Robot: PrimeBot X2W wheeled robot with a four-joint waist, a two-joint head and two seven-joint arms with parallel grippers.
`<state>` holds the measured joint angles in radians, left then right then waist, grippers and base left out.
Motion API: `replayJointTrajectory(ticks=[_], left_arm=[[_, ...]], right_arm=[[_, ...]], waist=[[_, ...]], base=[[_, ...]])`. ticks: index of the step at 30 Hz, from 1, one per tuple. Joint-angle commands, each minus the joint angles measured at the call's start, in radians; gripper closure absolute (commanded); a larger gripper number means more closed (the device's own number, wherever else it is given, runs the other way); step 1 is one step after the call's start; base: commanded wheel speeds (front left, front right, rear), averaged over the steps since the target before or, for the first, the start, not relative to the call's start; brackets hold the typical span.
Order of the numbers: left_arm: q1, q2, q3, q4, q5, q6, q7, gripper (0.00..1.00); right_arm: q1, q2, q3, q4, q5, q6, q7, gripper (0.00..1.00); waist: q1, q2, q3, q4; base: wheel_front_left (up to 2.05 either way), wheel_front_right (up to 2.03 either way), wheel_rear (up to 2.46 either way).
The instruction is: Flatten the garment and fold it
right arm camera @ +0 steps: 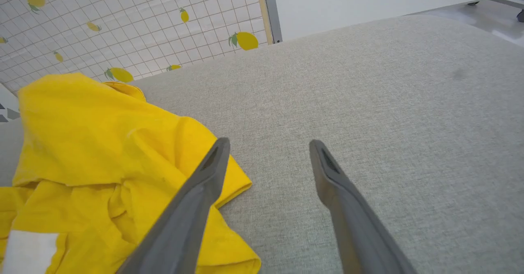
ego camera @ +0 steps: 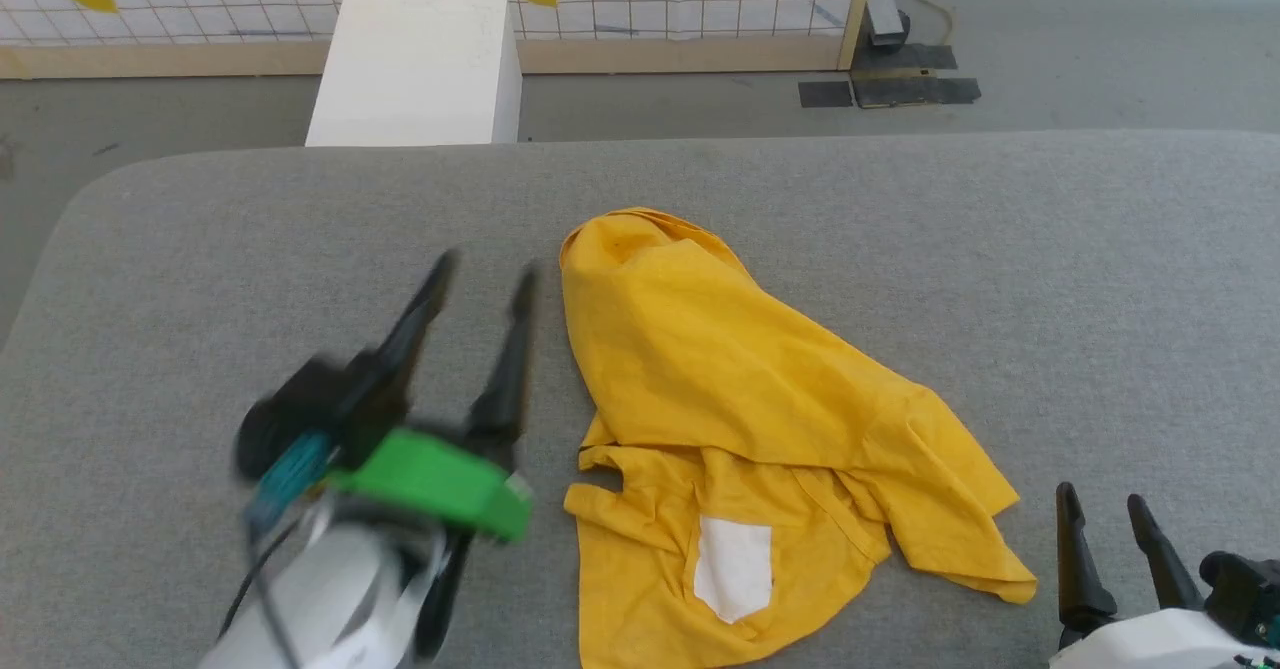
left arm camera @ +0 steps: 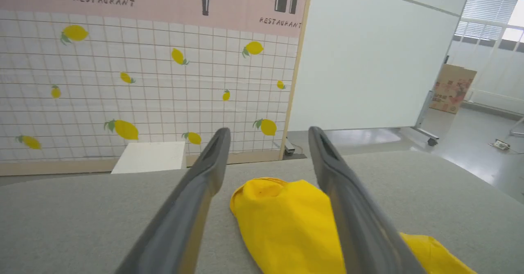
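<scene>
the grey padded surface [ego camera: 900, 209] took up most of the head view. its far edge and rounded far left corner were bare, which left broad room to the left, right and far side for spreading cloth. the garment [ego camera: 720, 369] lay in a rumpled heap about midway between the left and right edges, closer to the near edge than the far one. one yellow layer was doubled over the rest, its narrow end pointed at the far edge, and a loose corner splayed toward the near right. judging by that, the flattening step was in hand and not yet done, and no fold could sensibly begin on cloth this bunched. the left gripper [ego camera: 486, 267] hung just beside the garment's left edge, blurred, its jaws wide and holding nothing. the right gripper [ego camera: 1102, 499] sat at the near edge, just beside the splayed corner, its jaws also wide and empty. the next move probably called for each gripper to pinch a free edge low against the surface and draw the doubled layer outward. thin cloth like this could slip, or two layers could be caught at once. a white patch [ego camera: 735, 567] showed face up near the near edge.
</scene>
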<state>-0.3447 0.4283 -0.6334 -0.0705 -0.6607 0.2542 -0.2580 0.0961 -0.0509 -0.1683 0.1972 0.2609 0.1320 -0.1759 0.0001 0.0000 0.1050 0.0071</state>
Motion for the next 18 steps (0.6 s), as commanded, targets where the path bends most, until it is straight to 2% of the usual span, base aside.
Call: replayJointTrajectory(ticks=[1,4,8,13,18], left_arm=[[0.092,0.007,0.047,-0.031,0.027,0.023,-0.003,0.00],[0.270,0.005,0.156,-0.083,0.086,0.037,-0.004,0.00],[0.432,-0.021,0.250,-0.077,0.123,-0.001,-0.004,0.00],[0.504,-0.088,0.333,-0.060,0.142,-0.065,-0.004,0.00],[0.516,-0.145,0.374,-0.035,0.180,-0.126,-0.004,0.00]], right_arm=[[0.013,0.001,0.004,-0.006,0.004,-0.001,0.002,0.00],[0.024,0.001,0.004,-0.011,0.006,-0.001,0.006,0.00],[0.030,0.001,0.008,-0.026,-0.005,-0.001,0.020,0.00],[0.012,0.001,0.015,-0.079,-0.052,-0.001,0.065,0.00],[-0.069,0.001,0.092,-0.173,-0.146,-0.001,0.217,0.00]], waist=[[-0.0001,0.0000,-0.006,0.006],[-0.0001,0.0000,-0.012,0.019],[-0.0001,0.0000,-0.019,0.037],[-0.0001,0.0000,-0.023,0.063],[-0.0001,0.0000,-0.020,0.068]], base=[[0.00,0.00,0.00],[0.00,0.00,0.00],[0.00,0.00,0.00],[0.00,0.00,0.00],[0.00,0.00,0.00]])
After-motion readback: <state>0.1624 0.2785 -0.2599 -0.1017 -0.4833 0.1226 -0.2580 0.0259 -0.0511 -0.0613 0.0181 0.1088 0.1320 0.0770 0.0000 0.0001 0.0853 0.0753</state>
